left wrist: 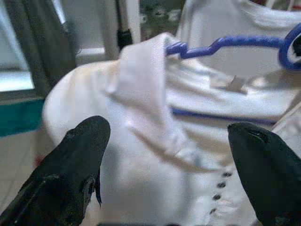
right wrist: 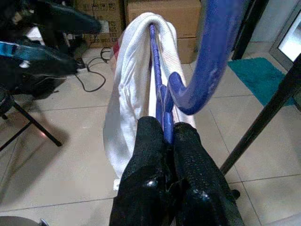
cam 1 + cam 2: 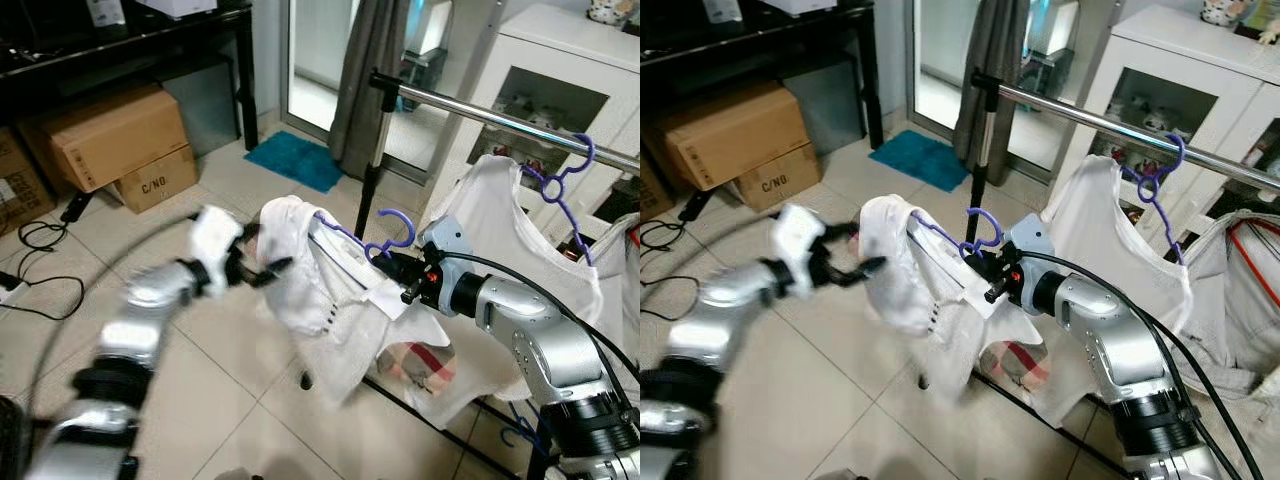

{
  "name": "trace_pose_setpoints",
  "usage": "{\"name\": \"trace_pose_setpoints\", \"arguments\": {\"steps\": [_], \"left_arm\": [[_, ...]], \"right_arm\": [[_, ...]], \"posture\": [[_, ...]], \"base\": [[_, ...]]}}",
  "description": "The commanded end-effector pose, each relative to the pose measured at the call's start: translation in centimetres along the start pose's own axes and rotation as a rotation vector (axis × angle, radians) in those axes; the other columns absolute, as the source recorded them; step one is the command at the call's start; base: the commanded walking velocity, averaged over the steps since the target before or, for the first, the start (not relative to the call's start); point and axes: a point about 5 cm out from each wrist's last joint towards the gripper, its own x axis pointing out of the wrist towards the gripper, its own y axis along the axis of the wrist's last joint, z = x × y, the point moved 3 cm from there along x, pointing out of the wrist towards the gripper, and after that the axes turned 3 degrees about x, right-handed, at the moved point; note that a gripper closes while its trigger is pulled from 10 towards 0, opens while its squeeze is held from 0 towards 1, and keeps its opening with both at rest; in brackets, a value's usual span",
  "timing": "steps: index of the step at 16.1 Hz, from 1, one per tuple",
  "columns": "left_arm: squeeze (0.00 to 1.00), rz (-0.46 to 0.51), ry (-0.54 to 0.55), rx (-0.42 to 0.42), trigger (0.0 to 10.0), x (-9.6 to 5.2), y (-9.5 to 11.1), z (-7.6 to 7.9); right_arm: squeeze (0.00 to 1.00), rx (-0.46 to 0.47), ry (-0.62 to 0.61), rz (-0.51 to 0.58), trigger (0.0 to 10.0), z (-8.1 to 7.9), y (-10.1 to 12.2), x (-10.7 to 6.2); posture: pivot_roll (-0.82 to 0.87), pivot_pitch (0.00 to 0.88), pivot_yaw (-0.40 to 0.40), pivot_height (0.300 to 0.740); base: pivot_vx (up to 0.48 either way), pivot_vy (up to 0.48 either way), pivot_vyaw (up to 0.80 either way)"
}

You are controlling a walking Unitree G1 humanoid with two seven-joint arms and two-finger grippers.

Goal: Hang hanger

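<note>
Head views: the left arm is smeared by motion blur, so its left gripper reads only as dark fingers beside the white cotton buttoned shirt. That shirt drapes a thin blue plastic hanger, held below the shiny metal rail and apart from it. At least three blue hangers count in all; the second blue hanger hooks the rail, carrying a white tee.

Left wrist view: two rounded black fingers spread wide, shirt collar between them, untouched.

Right wrist view: the right gripper has textured fingers pressed together, pinching the hanger's neck under its curved hook
</note>
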Motion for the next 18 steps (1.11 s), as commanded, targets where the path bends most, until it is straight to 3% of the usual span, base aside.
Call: {"name": "trace_pose_setpoints", "arguments": {"steps": [1, 4, 5, 7, 18], "left_arm": [[0.00, 0.027, 0.013, 0.038, 10.0, 0.8, 1.2, -0.3], [0.00, 0.052, 0.030, 0.048, 10.0, 2.0, 1.9, -0.3], [0.00, 0.060, 0.050, 0.065, 9.1, 2.4, 2.1, -0.5], [0.00, 0.056, 0.092, 0.085, 0.0, 2.7, 2.1, -0.8], [0.00, 0.022, 0.113, 0.092, 0.0, 2.7, 1.0, -1.4]], "right_arm": [[0.00, -0.030, 0.007, 0.044, 0.0, -0.3, 1.5, -0.1], [0.00, -0.028, 0.016, 0.052, 0.0, -0.6, 1.7, 0.1], [0.00, -0.026, 0.019, 0.056, 0.0, -0.7, 1.7, 0.1], [0.00, -0.025, 0.020, 0.056, 0.0, -0.7, 1.7, 0.0], [0.00, -0.030, 0.059, 0.073, 0.0, -1.2, 2.2, 0.1]], "posture": [[-0.15, 0.000, -0.033, 0.740], [-0.16, 0.000, -0.025, 0.740], [-0.16, 0.000, -0.023, 0.740], [-0.16, 0.000, -0.022, 0.740], [-0.16, 0.000, -0.018, 0.740]], "base": [[0.000, 0.000, 0.00], [0.000, 0.000, 0.00], [0.000, 0.000, 0.00], [0.000, 0.000, 0.00], [0.000, 0.000, 0.00]]}}
